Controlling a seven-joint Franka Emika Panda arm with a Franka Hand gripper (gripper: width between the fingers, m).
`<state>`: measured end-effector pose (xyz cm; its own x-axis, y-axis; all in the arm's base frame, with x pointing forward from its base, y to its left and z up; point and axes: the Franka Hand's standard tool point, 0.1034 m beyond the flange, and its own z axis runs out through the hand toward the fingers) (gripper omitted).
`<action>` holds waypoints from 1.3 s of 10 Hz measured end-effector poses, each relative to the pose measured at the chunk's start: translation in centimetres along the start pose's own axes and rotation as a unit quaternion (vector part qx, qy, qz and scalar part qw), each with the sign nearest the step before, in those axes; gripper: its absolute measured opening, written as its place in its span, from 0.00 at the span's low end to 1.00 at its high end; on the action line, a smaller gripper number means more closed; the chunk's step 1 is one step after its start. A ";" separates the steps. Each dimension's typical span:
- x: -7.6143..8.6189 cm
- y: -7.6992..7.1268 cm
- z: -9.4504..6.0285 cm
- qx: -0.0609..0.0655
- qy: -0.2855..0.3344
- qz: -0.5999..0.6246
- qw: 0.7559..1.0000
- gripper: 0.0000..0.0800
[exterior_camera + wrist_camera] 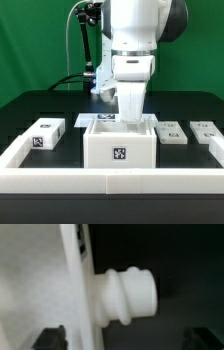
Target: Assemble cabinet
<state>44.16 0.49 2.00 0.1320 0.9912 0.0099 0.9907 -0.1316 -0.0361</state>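
Note:
The cabinet (pixel 120 146) is a big white box with a square tag on its front, standing in the middle of the table. My gripper (pixel 130 112) hangs straight over its open top, with one fingertip inside the rim and the other outside the wall. In the wrist view a white wall of the cabinet (pixel 35 286) fills one side, and a round ridged white knob (pixel 128 297) sticks out from it. My gripper (pixel 127 339) is open. Its dark fingertips (pixel 48 338) stand wide apart on either side of the wall edge and the knob, and hold nothing.
A small white tagged block (pixel 47 133) lies at the exterior view's left of the cabinet. Two more lie at its right, one near (pixel 172 133) and one farther out (pixel 205 131). A flat white tagged piece (pixel 92 120) shows behind. A low white border rail (pixel 110 181) runs along the front.

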 end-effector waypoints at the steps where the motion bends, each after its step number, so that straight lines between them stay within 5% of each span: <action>1: 0.0 0.0 0.0 0.000 0.000 0.000 1.000 0.50; 2: 0.0 0.0 0.0 0.000 0.000 0.000 1.000 0.50; 4: 0.0 0.0 0.0 0.000 0.000 0.000 1.000 0.07; 11: 0.0 0.1 0.0 -0.001 0.000 0.001 1.000 0.04; 13: 0.1 1.4 -0.1 -0.008 0.001 -0.008 1.000 0.04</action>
<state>45.55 0.38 2.08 0.1166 0.9931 0.0128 0.9930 -0.1164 -0.0195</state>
